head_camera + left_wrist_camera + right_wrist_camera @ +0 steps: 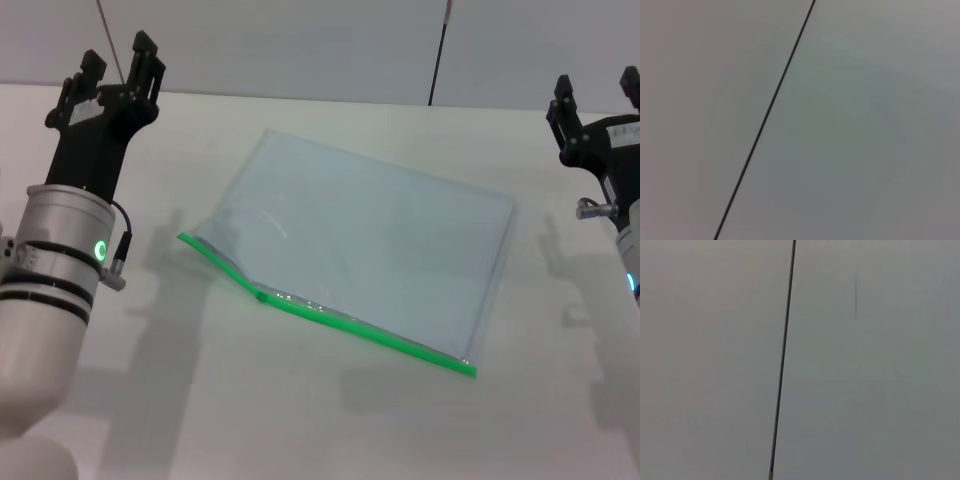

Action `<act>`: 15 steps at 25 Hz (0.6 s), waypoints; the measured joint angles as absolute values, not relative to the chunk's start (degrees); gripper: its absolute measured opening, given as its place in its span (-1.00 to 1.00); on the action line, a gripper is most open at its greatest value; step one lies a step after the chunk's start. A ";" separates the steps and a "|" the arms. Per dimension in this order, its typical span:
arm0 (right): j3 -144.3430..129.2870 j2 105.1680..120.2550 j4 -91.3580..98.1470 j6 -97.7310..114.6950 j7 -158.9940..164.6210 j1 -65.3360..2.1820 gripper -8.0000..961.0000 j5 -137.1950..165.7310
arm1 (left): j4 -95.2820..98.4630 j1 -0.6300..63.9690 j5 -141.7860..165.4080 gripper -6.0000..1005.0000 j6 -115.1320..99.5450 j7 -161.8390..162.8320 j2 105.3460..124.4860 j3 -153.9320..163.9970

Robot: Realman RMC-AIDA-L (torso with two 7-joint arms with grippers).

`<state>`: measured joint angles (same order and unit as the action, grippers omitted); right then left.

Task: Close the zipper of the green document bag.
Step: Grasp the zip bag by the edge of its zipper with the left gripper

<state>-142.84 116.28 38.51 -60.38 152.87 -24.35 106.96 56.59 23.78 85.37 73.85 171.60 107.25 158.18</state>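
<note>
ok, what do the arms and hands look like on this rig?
Both arms end in a matte black hand: left hand, right hand, each with blocky fingers. The left forearm is a silver-white cylinder with black bands, a glowing green ring light and a thin black cable. The right shows little more.

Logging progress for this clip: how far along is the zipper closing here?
Nothing looks done. The green document bag lies flat on the table, its zipper gaping at the robot's-left end, slider partway along. Nothing is in hand: the left tool and right tool hang open, apart from it. Grasping and sliding remain.
</note>
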 joint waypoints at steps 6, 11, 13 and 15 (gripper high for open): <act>-142.90 116.28 38.47 -60.37 152.88 -24.35 0.45 106.96 | 56.55 23.94 81.26 0.33 64.39 171.58 106.28 153.00; -142.86 116.28 38.47 -60.38 153.05 -24.35 0.44 106.96 | 57.21 23.81 83.92 0.33 63.48 171.63 106.52 152.76; -142.89 116.28 38.46 -60.38 153.04 -24.34 0.44 106.96 | 57.83 23.90 83.95 0.33 63.01 171.65 106.46 152.74; -142.90 116.28 38.54 -60.38 152.92 -24.35 0.44 106.96 | 59.55 24.12 83.93 0.33 60.39 171.69 105.93 151.89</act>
